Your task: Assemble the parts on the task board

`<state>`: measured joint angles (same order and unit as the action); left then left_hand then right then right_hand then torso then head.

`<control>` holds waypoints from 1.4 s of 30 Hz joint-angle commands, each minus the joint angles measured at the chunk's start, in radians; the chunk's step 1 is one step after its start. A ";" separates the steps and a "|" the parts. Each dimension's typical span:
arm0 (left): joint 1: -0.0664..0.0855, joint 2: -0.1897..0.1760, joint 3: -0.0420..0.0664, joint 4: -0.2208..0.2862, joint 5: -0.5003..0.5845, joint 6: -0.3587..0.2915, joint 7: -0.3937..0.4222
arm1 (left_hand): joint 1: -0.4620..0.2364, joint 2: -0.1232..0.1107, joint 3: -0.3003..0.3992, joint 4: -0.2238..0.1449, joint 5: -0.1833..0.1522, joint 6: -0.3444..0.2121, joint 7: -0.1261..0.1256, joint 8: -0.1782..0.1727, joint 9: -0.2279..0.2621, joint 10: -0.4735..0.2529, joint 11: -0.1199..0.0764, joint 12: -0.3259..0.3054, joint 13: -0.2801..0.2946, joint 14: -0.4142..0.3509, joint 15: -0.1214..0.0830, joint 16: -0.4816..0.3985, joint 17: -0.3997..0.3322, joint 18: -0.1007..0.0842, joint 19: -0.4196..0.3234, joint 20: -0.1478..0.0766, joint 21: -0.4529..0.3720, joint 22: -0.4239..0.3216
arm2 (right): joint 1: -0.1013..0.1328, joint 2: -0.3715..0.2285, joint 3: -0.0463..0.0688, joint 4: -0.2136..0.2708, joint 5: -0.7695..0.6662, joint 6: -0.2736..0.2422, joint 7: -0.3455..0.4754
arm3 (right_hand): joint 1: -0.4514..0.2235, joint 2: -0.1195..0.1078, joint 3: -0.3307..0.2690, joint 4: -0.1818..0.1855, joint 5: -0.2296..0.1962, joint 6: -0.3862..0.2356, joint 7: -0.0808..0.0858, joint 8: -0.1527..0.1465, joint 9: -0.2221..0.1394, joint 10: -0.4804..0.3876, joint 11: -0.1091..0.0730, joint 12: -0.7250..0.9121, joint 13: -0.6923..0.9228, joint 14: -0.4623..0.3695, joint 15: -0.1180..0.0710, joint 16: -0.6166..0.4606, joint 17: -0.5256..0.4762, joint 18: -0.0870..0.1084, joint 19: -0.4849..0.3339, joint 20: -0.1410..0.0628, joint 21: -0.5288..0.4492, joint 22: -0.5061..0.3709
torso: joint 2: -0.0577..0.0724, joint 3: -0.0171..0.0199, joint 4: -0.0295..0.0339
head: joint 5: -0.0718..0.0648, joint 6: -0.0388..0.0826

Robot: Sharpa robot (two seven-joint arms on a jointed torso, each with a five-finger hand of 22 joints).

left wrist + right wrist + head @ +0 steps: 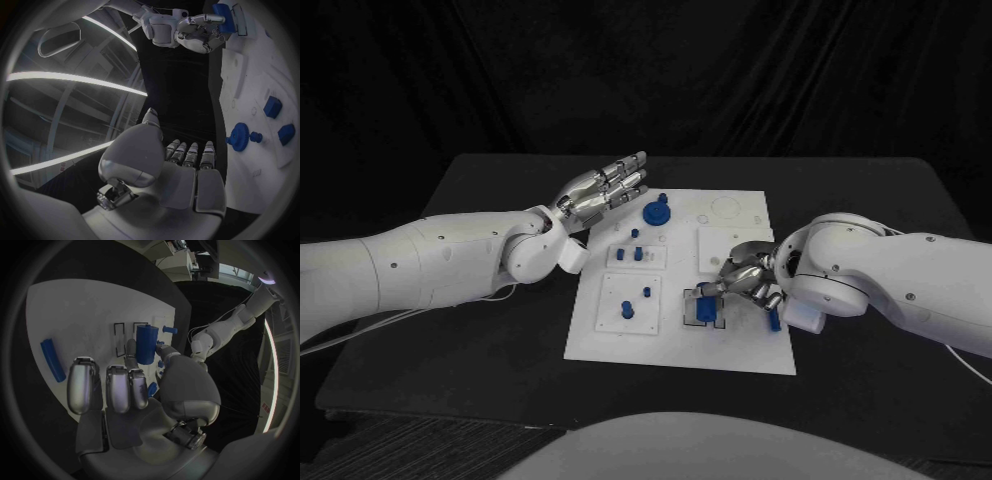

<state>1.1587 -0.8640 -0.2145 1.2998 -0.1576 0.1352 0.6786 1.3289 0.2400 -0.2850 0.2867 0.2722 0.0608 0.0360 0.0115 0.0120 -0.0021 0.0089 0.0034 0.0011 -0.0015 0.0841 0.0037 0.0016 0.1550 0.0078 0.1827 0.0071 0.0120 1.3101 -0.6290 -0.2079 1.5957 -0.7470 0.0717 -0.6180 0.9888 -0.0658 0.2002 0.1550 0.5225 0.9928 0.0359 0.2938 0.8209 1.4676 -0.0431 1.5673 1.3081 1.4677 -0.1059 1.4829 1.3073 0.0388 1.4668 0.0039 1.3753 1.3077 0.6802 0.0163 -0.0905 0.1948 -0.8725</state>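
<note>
Apparently right hand point(744, 282) pinched the blue block point(705, 309) at its fingertips, holding it above the board point(733, 352) slot. Left hand point(600, 190) hovered flat, fingers extended, holding nothing, clear of the work.

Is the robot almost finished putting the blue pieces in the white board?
Not yet. Some small blue pegs already stand in the task board. The right hand is holding a blue block above its slot. The left hand hovers open. The blue gear and a loose bar look left over.

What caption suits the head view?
Right hand grips a blue part above the white task board; left hand hovers open.
</note>
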 commanded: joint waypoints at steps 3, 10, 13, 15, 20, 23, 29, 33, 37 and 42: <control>-0.001 0.003 0.001 0.001 0.005 0.011 0.106 | 0.006 0.002 0.005 0.001 0.006 0.002 0.007 0.002 0.001 0.002 0.006 -0.003 -0.001 0.001 0.009 -0.004 -0.002 0.012 0.000 0.005 0.000 0.001 | -0.005 0.006 0.000 -0.005 -0.034 0.035 -0.017 | -0.022 0.007 0.075 -0.085 -0.060 -0.005 0.004 -0.009 -0.004 0.103 0.009 0.004 0.263 0.070 0.009 -0.005 0.090 0.010 0.033 0.009 -0.005 0.196 | -0.001 -0.0008 0.0004 | 0.001 0.000; -0.001 0.004 0.001 0.001 0.005 0.012 0.105 | 0.006 0.002 0.005 0.001 0.006 0.002 0.007 0.002 0.001 0.002 0.006 -0.003 -0.001 0.001 0.009 -0.004 -0.002 0.012 0.000 0.005 0.000 0.001 | -0.008 0.012 0.000 -0.010 -0.047 0.039 -0.019 | -0.049 0.014 0.043 -0.063 -0.168 0.000 0.006 -0.010 -0.008 0.103 0.011 0.004 0.263 0.070 0.011 -0.006 0.088 0.009 0.035 0.010 -0.004 0.197 | -0.002 -0.0010 -0.0014 | 0.003 0.000; -0.001 0.004 0.001 0.000 0.005 0.013 0.104 | 0.007 0.002 0.005 0.000 0.008 0.002 0.008 0.002 0.001 0.002 0.006 -0.003 -0.001 0.001 0.010 -0.004 -0.002 0.012 0.000 0.006 0.000 0.002 | -0.009 0.015 0.000 -0.012 -0.049 0.041 -0.020 | -0.060 0.017 0.030 -0.053 -0.204 0.004 0.005 -0.009 -0.008 0.103 0.011 0.004 0.263 0.071 0.011 -0.005 0.089 0.009 0.035 0.011 -0.004 0.198 | -0.002 -0.0006 -0.0014 | 0.004 0.000; -0.001 0.005 0.001 0.000 0.005 0.013 0.104 | 0.007 0.002 0.005 0.000 0.008 0.002 0.008 0.002 0.001 0.002 0.006 -0.003 -0.001 0.001 0.010 -0.004 -0.002 0.012 0.000 0.006 0.000 0.002 | -0.009 0.017 0.000 -0.013 -0.050 0.043 -0.021 | -0.071 0.020 0.016 -0.043 -0.249 0.007 0.004 -0.007 -0.007 0.103 0.010 0.004 0.263 0.071 0.011 -0.006 0.088 0.009 0.036 0.011 -0.005 0.198 | -0.003 0.0002 -0.0011 | 0.004 0.000; -0.001 0.008 0.001 -0.001 0.005 0.015 0.104 | 0.007 0.002 0.005 0.000 0.009 0.003 0.008 0.002 0.001 0.002 0.006 -0.003 -0.001 0.001 0.011 -0.004 -0.002 0.012 0.000 0.006 0.000 0.001 | -0.011 0.023 0.000 -0.016 -0.051 0.047 -0.021 | -0.084 0.026 -0.005 -0.030 -0.300 0.011 0.003 -0.004 -0.006 0.103 0.009 0.004 0.263 0.071 0.010 -0.005 0.088 0.009 0.036 0.010 -0.006 0.198 | -0.003 0.0001 -0.0007 | 0.006 0.000; -0.001 0.009 0.001 -0.002 0.005 0.015 0.103 | 0.008 0.002 0.006 0.000 0.009 0.003 0.008 0.002 0.001 0.002 0.006 -0.003 -0.001 0.001 0.012 -0.004 -0.002 0.011 0.000 0.007 0.000 0.001 | -0.011 0.025 0.000 -0.017 -0.051 0.049 -0.022 | -0.091 0.028 -0.018 -0.022 -0.326 0.013 0.002 -0.002 -0.005 0.103 0.008 0.004 0.263 0.070 0.009 -0.006 0.086 0.010 0.036 0.009 -0.007 0.198 | -0.003 -0.0005 -0.0004 | 0.007 0.000; -0.001 0.011 0.001 -0.003 0.005 0.016 0.103 | 0.008 0.002 0.006 0.000 0.009 0.003 0.008 0.002 0.001 0.002 0.006 -0.003 -0.001 0.001 0.012 -0.004 -0.002 0.011 0.000 0.007 0.000 0.001 | -0.012 0.028 0.000 -0.019 -0.052 0.052 -0.021 | -0.096 0.027 -0.033 -0.017 -0.356 0.014 0.001 0.000 -0.003 0.103 0.007 0.004 0.263 0.070 0.008 -0.007 0.084 0.010 0.036 0.009 -0.009 0.198 | -0.003 -0.0009 -0.0002 | 0.007 0.000; -0.001 0.012 0.001 -0.004 0.005 0.018 0.103 | 0.008 0.002 0.006 0.000 0.010 0.002 0.009 0.002 0.001 0.002 0.006 -0.003 -0.001 0.001 0.013 -0.004 -0.002 0.011 0.000 0.007 0.000 0.001 | -0.012 0.029 0.000 -0.019 -0.052 0.053 -0.021 | -0.104 0.023 -0.056 -0.008 -0.407 0.013 0.001 0.003 -0.001 0.103 0.007 0.004 0.263 0.070 0.008 -0.008 0.083 0.010 0.036 0.008 -0.010 0.198 | -0.003 -0.0012 0.0006 | 0.007 0.000; -0.001 0.013 0.001 -0.005 0.005 0.019 0.103 | 0.008 0.002 0.006 0.001 0.009 0.002 0.009 0.002 0.001 0.002 0.006 -0.003 -0.001 0.001 0.014 -0.004 -0.002 0.011 0.000 0.008 0.000 0.001 | -0.012 0.028 0.000 -0.018 -0.052 0.052 -0.020 | -0.109 0.017 -0.074 -0.001 -0.435 0.012 0.001 0.005 0.001 0.103 0.008 0.004 0.263 0.069 0.008 -0.009 0.080 0.011 0.035 0.008 -0.014 0.197 | -0.003 -0.0009 -0.0002 | 0.008 0.000; -0.001 0.012 0.001 -0.006 0.005 0.020 0.102 | 0.007 0.003 0.006 0.002 0.009 0.002 0.010 0.002 0.001 0.002 0.006 -0.003 -0.001 0.001 0.014 -0.004 -0.002 0.011 0.000 0.008 0.000 0.001 | -0.012 0.026 0.000 -0.018 -0.057 0.051 -0.020 | -0.118 0.009 -0.095 0.011 -0.459 0.015 0.000 0.010 0.004 0.103 0.007 0.004 0.263 0.069 0.008 -0.009 0.081 0.011 0.035 0.008 -0.014 0.197 | -0.003 -0.0011 -0.0003 | 0.009 0.000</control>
<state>1.1587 -0.8533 -0.2145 1.2927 -0.1576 0.1426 0.6786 1.3289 0.2400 -0.2851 0.2868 0.2763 0.0645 0.0397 0.0115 0.0120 -0.0021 0.0089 0.0034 0.0016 -0.0014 0.0913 0.0037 0.0010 0.1547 0.0077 0.1826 0.0071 0.0120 1.3008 -0.6023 -0.2080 1.5765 -0.7952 0.1134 -0.6247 0.8799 -0.0591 0.1118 0.1641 0.0688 0.9989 0.0372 0.2979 0.8240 1.4642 -0.0399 1.5673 1.3076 1.4642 -0.1026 1.4790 1.3081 0.0388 1.4633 0.0074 1.3647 1.3073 0.6772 0.0152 -0.0904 0.2033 -0.8725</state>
